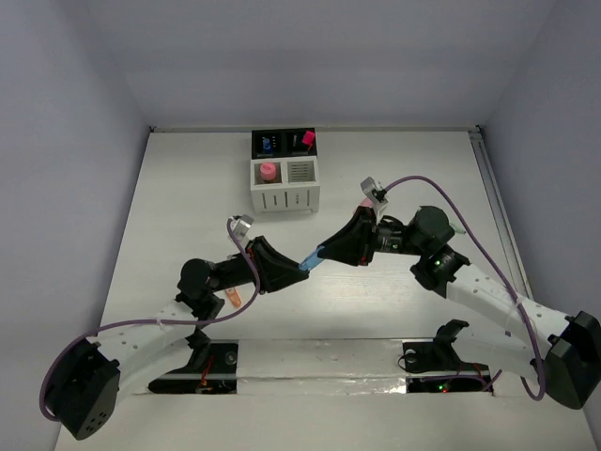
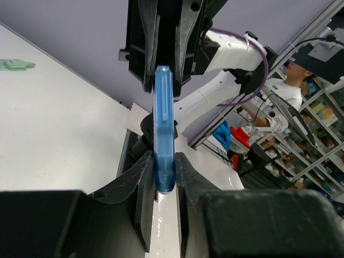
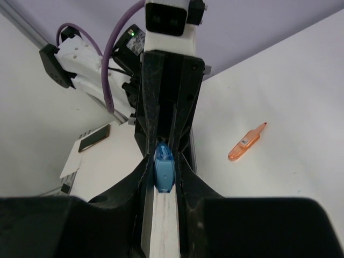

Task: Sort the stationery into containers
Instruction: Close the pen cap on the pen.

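A translucent blue pen (image 1: 311,260) hangs in the air between my two grippers, above the middle of the table. The left gripper (image 1: 299,269) is shut on one end of it (image 2: 163,134). My right gripper (image 1: 325,251) is shut on the other end (image 3: 164,172). Each wrist view shows the opposite gripper's fingers clamped on the far end of the pen. The containers (image 1: 284,169) stand at the back: two black cups behind, two white slotted cups in front. A blue-capped item (image 1: 269,145) and a pink-capped item (image 1: 307,140) stand in the black cups. A pink cap (image 1: 269,172) shows in the left white cup.
An orange pen (image 1: 234,297) lies on the table beside the left arm, also seen as the orange pen (image 3: 246,142) in the right wrist view. A pale green item (image 2: 13,64) lies on the table to the right. A pink item (image 1: 362,201) lies just behind the right gripper.
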Robot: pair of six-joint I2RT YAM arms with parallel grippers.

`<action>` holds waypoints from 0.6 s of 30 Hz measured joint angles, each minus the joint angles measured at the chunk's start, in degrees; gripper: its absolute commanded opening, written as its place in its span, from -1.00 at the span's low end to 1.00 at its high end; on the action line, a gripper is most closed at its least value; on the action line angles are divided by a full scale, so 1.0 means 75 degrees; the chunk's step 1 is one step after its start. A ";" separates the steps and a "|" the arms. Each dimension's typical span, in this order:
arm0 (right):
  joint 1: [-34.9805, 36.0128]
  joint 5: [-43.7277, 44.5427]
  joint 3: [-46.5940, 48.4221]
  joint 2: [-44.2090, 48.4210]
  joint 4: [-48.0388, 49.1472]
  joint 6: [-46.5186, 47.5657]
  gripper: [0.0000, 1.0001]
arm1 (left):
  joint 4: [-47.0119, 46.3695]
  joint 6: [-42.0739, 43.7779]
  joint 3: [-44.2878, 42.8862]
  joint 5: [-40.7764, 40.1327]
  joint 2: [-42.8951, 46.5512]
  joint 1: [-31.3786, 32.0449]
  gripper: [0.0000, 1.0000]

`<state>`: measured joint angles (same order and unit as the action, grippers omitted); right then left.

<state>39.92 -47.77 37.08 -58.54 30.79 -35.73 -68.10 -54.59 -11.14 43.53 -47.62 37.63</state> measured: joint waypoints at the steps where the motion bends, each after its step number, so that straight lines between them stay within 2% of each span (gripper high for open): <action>1: 0.0041 0.0090 0.0085 -0.0047 -0.0029 0.0041 -1.00 | 0.0020 0.0020 -0.0035 0.0035 -0.0047 0.0017 -1.00; 9: 0.0787 0.0906 0.0586 -0.0778 0.0099 0.0216 -1.00 | 0.0673 0.0361 -0.0554 0.0688 -0.0527 0.0306 -1.00; 18: 0.0892 0.1530 0.0364 -0.0734 0.0431 0.0256 -1.00 | 0.2975 0.1396 -0.1489 0.0624 -0.0318 0.0370 -1.00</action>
<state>46.61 -36.29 39.81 -64.05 34.02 -33.80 -45.78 -44.12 -22.31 48.21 -50.00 40.40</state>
